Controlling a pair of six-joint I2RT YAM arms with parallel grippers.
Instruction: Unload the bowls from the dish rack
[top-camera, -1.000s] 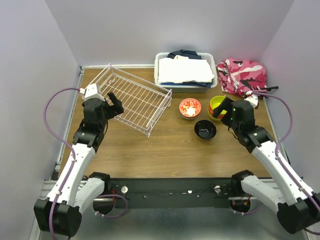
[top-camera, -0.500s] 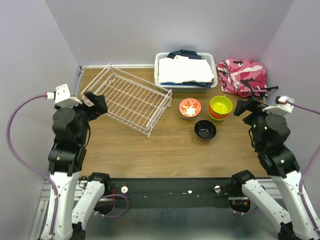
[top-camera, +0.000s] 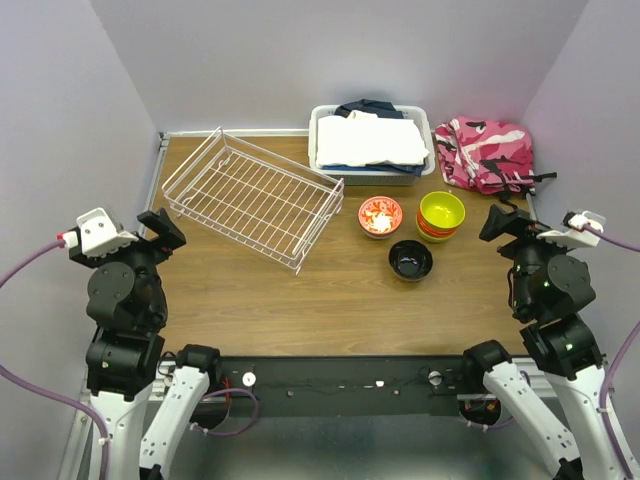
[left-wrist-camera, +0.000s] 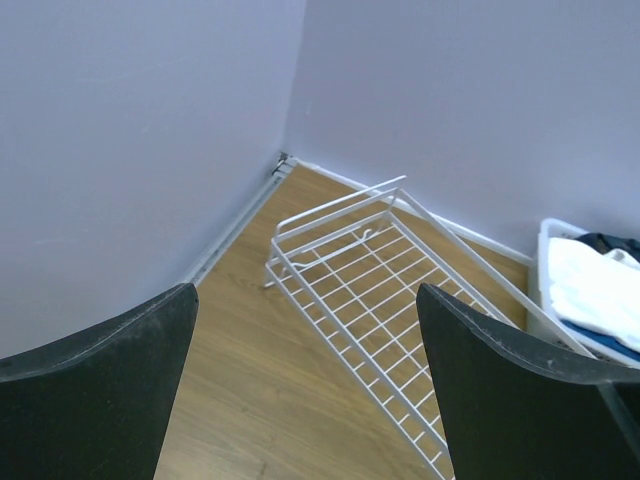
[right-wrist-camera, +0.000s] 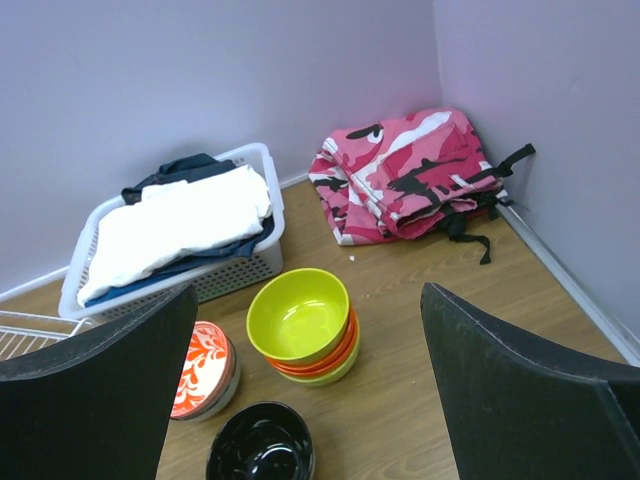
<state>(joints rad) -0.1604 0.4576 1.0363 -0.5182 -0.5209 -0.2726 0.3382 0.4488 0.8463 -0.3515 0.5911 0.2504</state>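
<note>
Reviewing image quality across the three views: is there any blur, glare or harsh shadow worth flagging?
Top external: even, soft light, sharp throughout, only small highlights inside the black bowl. Left wrist: dish rack crisp, the tool's fingers dark and detail-poor. Right wrist: sharp, mild sheen in the top lime bowl.

I read this as a lab test cell: plain lilac walls (top-camera: 350, 60) box in a wood-grain table (top-camera: 300, 310), left arm (top-camera: 125, 300) and right arm (top-camera: 550, 290) bolted to a black rail (top-camera: 340, 375).
</note>
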